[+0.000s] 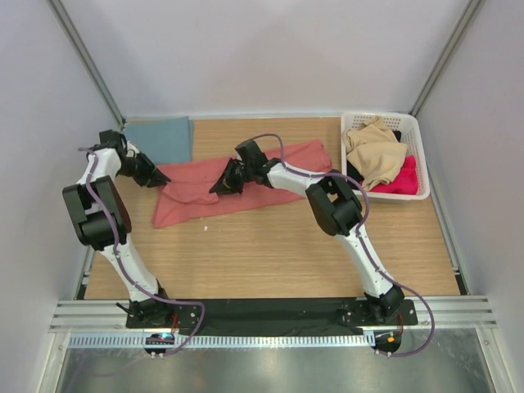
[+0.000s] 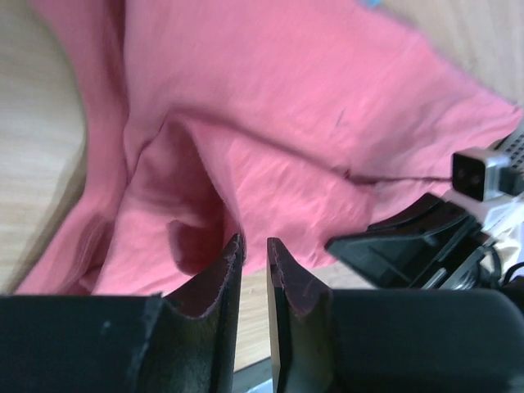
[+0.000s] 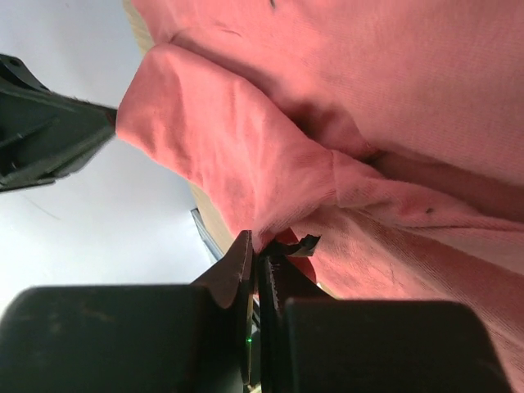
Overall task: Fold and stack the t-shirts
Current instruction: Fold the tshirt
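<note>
Nearest, the left gripper [image 2: 252, 243] has ribbed black pads almost together, over the crumpled salmon-red cloth t-shirt [image 2: 311, 123]. Right wrist: the right gripper [image 3: 260, 250] pinches its edge. Overhead: it lies beneath both grippers; folded dusty teal-blue cloth t-shirt [image 1: 160, 137] far left.

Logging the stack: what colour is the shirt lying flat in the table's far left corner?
The shirt is dusty teal-blue, clearest in the top external view.

A wooden counter [image 1: 270, 254] is seen. A salmon-red shirt [image 1: 192, 203] is spread crumpled and slantwise across its far middle. A teal-blue shirt [image 1: 160, 137] is laid flat in the far left corner, near the red one. A white basket [image 1: 360, 120] is set in the far right corner.
</note>
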`<act>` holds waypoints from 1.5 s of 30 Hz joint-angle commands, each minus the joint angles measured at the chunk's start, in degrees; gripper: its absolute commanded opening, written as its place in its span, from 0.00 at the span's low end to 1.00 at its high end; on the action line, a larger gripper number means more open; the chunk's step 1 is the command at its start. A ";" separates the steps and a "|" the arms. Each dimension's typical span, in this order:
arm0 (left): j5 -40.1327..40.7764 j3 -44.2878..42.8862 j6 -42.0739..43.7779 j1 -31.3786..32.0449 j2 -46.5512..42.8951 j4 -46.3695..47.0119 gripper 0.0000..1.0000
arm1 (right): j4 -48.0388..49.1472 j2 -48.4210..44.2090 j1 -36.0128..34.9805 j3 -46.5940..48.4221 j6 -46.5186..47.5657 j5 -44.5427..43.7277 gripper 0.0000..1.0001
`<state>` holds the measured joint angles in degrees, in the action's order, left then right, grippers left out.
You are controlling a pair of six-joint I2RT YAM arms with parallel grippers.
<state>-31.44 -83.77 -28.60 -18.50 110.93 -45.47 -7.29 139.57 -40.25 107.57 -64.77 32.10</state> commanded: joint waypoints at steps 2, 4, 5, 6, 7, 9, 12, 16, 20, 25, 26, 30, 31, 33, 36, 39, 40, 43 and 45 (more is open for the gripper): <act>-1.78 -6.31 -2.34 -0.13 4.01 2.14 0.19 | 2.81 0.52 1.40 3.43 -1.41 -1.51 0.05; -1.52 -8.07 -2.34 -0.13 5.69 1.62 0.20 | 1.76 1.32 1.93 4.66 -0.97 -1.95 0.05; -1.43 -8.77 -2.08 -0.13 6.65 0.83 0.20 | 1.40 2.02 2.10 5.10 -0.19 -2.30 0.05; -1.26 -9.30 -2.07 -0.13 8.40 0.65 0.20 | 1.23 2.37 2.19 5.37 0.17 -2.56 0.05; -1.34 -10.09 -2.16 -0.04 9.12 0.82 0.20 | 0.88 2.72 2.37 5.89 0.96 -3.35 0.05; -1.25 -10.80 -1.64 0.31 10.70 0.82 0.20 | 0.52 3.60 2.63 6.69 2.01 -4.06 0.05; 0.41 -10.46 -1.02 0.48 9.31 0.74 0.27 | 0.26 5.09 3.33 8.44 3.60 -4.76 0.05; 5.77 -5.98 -0.32 0.48 2.65 1.79 0.47 | 0.26 6.50 3.60 10.29 4.30 -3.80 0.08; 7.18 0.17 -0.14 0.40 -4.73 2.67 0.53 | 0.35 6.16 3.60 10.82 4.57 -2.30 0.18; 4.38 8.08 0.56 0.48 -10.21 3.81 0.52 | 0.17 3.09 3.51 8.71 6.06 -0.55 0.31; 3.76 8.44 0.82 0.48 -10.39 3.73 0.51 | 0.26 2.73 3.60 8.28 6.06 -0.20 0.32; 1.99 8.71 1.26 0.48 -8.55 2.68 0.48 | 0.43 0.97 3.60 5.64 6.41 0.95 0.37; 2.52 8.45 1.44 0.48 -8.37 2.24 0.48 | 0.17 0.71 3.51 5.20 6.59 1.04 0.37; 3.93 8.79 1.53 0.57 -8.71 1.70 0.48 | -0.27 0.00 3.51 4.41 7.55 1.30 0.38; 5.60 9.67 1.44 1.01 -9.16 1.88 0.50 | -0.80 -0.61 3.51 3.53 8.35 1.56 0.39; 4.20 9.68 1.35 1.80 -7.41 2.14 0.49 | -0.71 -0.53 3.42 3.52 8.35 1.83 0.39; 4.11 9.59 1.27 2.06 -6.70 2.23 0.49 | -0.45 -0.44 3.42 3.61 8.26 1.83 0.39; 4.37 9.59 0.83 3.12 -5.82 2.93 0.49 | -0.27 -0.26 3.42 3.61 8.00 2.09 0.38; 4.37 9.24 0.39 3.73 -5.29 3.37 0.48 | -0.10 -0.09 3.42 3.70 7.91 2.35 0.37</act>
<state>-26.55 -74.11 -28.10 -15.73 105.06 -43.33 -8.25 143.48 -36.64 111.22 -57.47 32.91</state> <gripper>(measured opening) 0.483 0.374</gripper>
